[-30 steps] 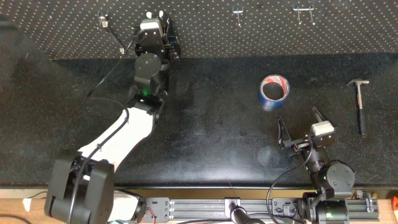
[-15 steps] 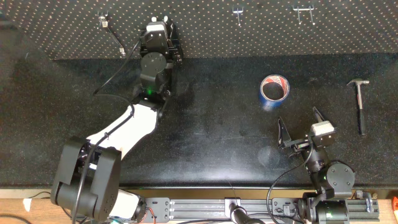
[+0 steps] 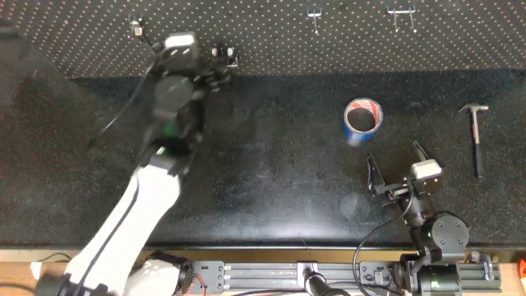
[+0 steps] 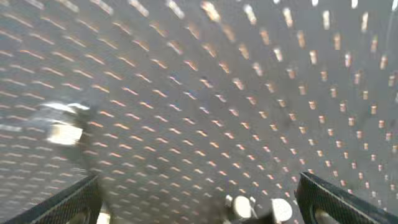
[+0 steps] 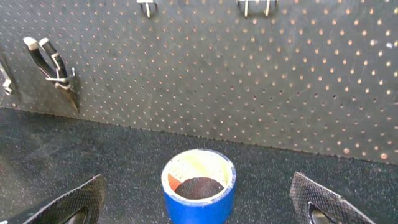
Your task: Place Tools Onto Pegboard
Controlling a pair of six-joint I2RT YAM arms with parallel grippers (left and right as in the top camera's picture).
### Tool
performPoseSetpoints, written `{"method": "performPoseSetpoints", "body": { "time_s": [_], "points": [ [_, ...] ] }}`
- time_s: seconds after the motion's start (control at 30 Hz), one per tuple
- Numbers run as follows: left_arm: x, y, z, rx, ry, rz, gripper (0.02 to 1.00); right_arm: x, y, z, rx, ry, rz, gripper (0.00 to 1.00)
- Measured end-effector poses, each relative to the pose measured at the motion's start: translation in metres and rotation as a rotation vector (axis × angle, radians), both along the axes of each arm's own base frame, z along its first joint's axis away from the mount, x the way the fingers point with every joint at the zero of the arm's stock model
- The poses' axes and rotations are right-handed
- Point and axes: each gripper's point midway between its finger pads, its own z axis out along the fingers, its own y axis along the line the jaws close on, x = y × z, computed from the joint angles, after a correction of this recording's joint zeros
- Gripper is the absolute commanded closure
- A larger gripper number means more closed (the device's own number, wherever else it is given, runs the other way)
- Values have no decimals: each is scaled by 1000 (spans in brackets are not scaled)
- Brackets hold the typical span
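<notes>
From where I stand, the pliers [image 5: 53, 67] hang on the pegboard [image 3: 271, 41] left of centre. The left gripper [image 4: 199, 186] is close by them, jaws spread wide and empty. A blue tape roll [image 3: 362, 117] and a hammer [image 3: 474, 140] lie to the right on the black mat [image 3: 271, 164], well apart, with open mat between. One bare hook [image 3: 314, 16] and a second hook [image 3: 401, 16] sit farther right on the board. The right gripper [image 3: 394, 158] rests near, jaws wide, holding nothing.

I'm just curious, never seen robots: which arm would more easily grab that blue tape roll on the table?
Likely right. Its open gripper faces the tape roll close by; the left arm is away at the pegboard.
</notes>
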Motion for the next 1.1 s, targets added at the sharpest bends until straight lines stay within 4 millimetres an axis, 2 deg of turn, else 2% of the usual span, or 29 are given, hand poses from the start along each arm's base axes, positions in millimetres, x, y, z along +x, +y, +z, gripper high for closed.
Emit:
{"method": "performPoseSetpoints", "body": {
  "time_s": [0.03, 0.1, 0.13, 0.17, 0.2, 0.27, 0.33, 0.37, 0.43, 0.5, 0.57, 0.67, 1.1],
  "points": [
    [-16, 12, 14, -13, -41, 10, 23, 0, 0, -1, 0, 2, 0, 25],
    [-68, 42, -18, -20, -28, 29, 23, 0, 0, 0, 0, 0, 0, 25],
    [-76, 44, -26, -23, -27, 22, 23, 0, 0, 0, 0, -1, 0, 27],
    [-101, 55, -45, -27, -26, 33, 23, 0, 0, 0, 0, -1, 0, 25],
    [-119, 64, -51, -33, -62, 51, 23, 0, 0, 0, 0, 1, 0, 25],
    [-139, 69, -54, -39, -133, 55, 23, 0, 0, 0, 0, -1, 0, 25],
    [-144, 68, -63, -41, -137, 47, 23, 0, 0, 0, 0, 0, 0, 25],
    [-152, 67, -53, -46, -207, 38, 23, 0, 0, 0, 0, 0, 0, 25],
    [-161, 65, -74, -47, -203, 24, 23, 0, 0, 0, 0, -1, 0, 25],
    [-166, 63, -76, -48, -200, 13, 23, 0, 0, 0, 0, -1, 0, 25],
    [-171, 61, -93, -46, -137, 3, 23, 0, 0, 0, 0, -1, 1, 25],
    [-173, 54, -101, -48, -106, -30, 25, 0, 0, 0, 0, -1, 0, 23],
    [-173, 57, -101, -48, -106, -22, 23, 0, 0, 0, 0, -1, 0, 25]
  ]
}}
